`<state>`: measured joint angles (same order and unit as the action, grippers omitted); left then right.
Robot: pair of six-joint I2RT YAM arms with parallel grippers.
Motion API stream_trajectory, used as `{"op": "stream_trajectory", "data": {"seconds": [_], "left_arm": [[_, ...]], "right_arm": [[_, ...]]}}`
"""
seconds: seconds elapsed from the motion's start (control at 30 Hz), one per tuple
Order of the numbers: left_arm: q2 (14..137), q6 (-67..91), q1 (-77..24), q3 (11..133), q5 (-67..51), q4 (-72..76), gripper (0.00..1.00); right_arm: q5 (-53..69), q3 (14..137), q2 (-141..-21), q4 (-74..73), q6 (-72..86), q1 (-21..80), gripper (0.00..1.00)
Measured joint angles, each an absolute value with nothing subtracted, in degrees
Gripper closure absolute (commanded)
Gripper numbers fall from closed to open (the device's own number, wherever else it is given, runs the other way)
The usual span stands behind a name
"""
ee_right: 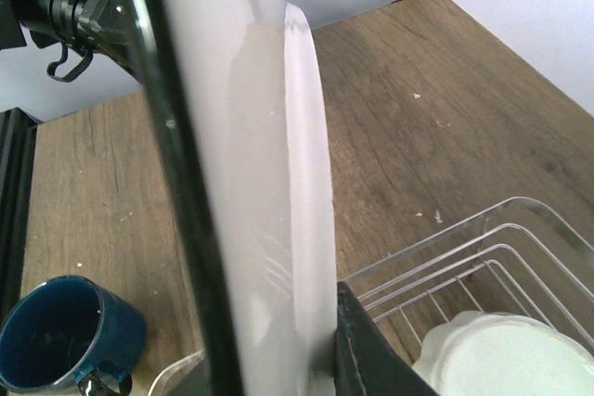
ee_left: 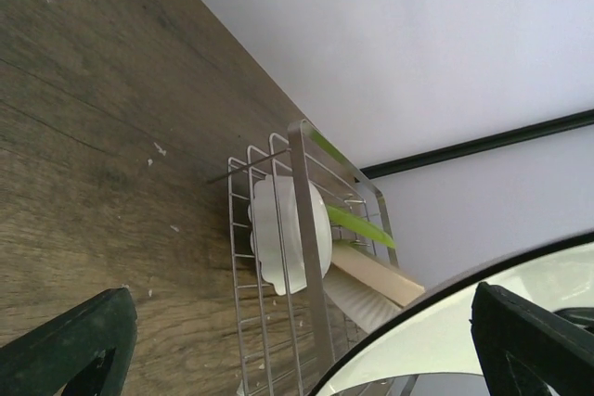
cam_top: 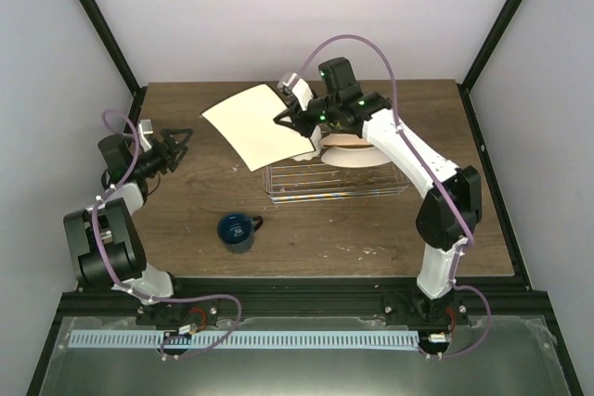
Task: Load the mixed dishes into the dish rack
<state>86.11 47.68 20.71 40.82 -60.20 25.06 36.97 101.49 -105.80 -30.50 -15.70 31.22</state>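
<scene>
My right gripper (cam_top: 290, 122) is shut on the right edge of the white square plate (cam_top: 252, 125) and holds it tilted in the air, left of the dish rack (cam_top: 339, 185). In the right wrist view the plate (ee_right: 302, 183) stands edge-on between my fingers (ee_right: 371, 354). The white scalloped bowl (ee_left: 288, 234), lime-green plate (ee_left: 360, 226) and beige plate (ee_left: 376, 275) lean inside the rack (ee_left: 311, 257). The dark blue mug (cam_top: 238, 231) stands upright on the table in front of the rack. My left gripper (cam_top: 184, 147) hovers open and empty at the table's left.
Black frame posts rise at the table's back corners, with white walls behind. The mug (ee_right: 60, 333) sits in front of the held plate. The bowl (ee_right: 506, 359) fills the rack's left end.
</scene>
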Motion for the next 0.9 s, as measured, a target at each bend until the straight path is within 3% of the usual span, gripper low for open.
{"op": "stream_trajectory", "data": {"seconds": [0.67,0.9], "left_arm": [[90.0,48.4,20.7,41.0,-60.5,27.9,0.00],[91.9,49.6,20.7,41.2,-60.5,29.9,0.00]], "right_arm": [[24.3,101.8,-94.5,-45.1,-27.7,31.3,0.99],[15.5,92.8,-86.4,-45.9,-31.9,32.5,0.99]]}}
